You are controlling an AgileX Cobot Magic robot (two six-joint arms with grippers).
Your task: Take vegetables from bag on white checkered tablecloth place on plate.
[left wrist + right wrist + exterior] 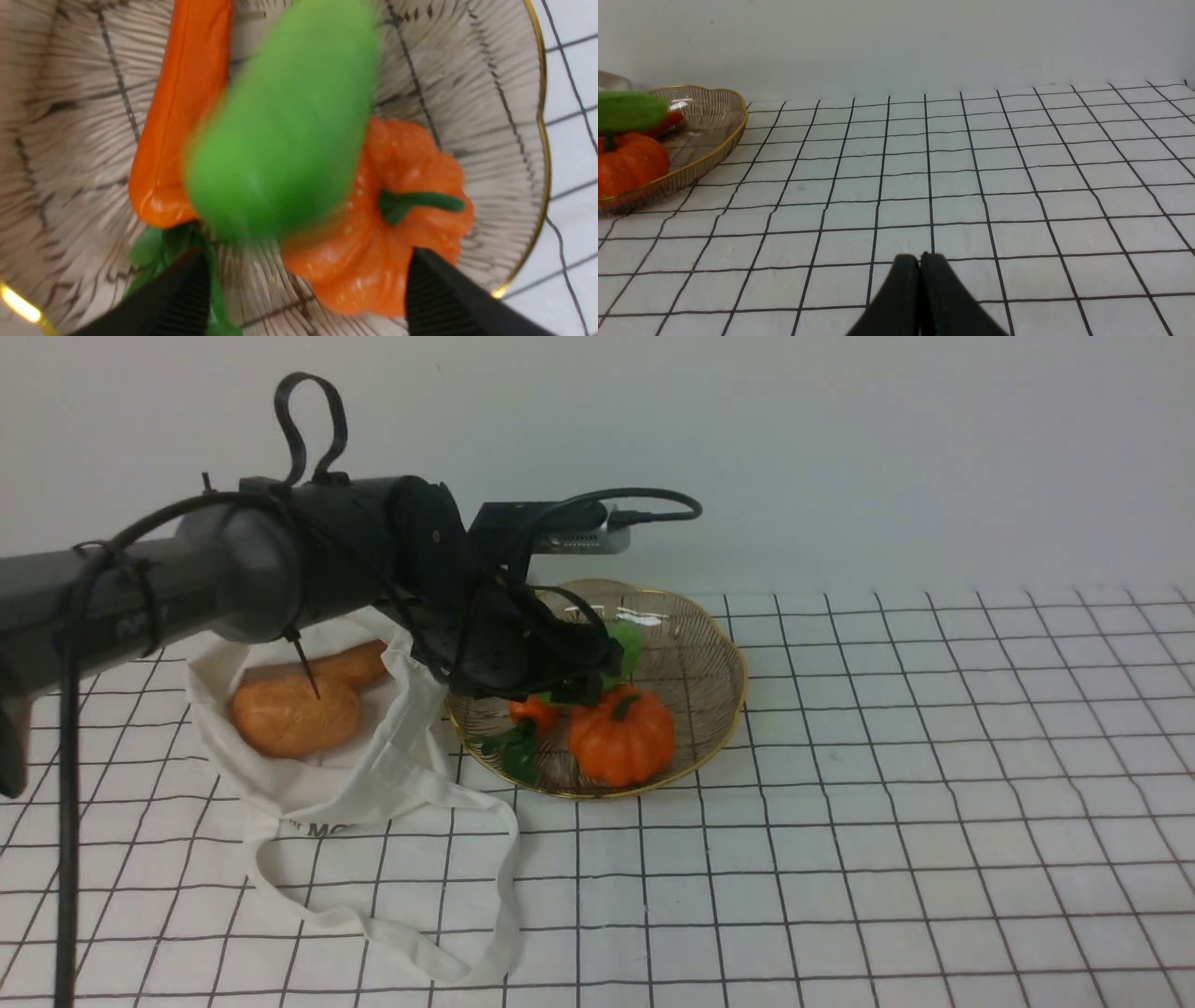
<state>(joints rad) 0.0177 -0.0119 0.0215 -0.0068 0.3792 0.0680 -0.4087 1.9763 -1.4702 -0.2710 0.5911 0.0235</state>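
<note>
The left claw (308, 291) is spread above the plate (711, 747), centre frame, apparently letting the green gourd (285, 126) drop among the other vegetables. The bag (373, 775), left in the frame, gapes around two potatoes (297, 714), probably for easy reaching. The right claw (920, 261) is closed, unneeded.

On my plate (695, 700) I count one light-green gourd (289, 126), one orange pumpkin (406, 224) and one long orange-red vegetable (182, 112) with a dark-green top (180, 261), and in my one cloth bag (373, 775) I count two tan-orange potatoes (299, 714)
</note>
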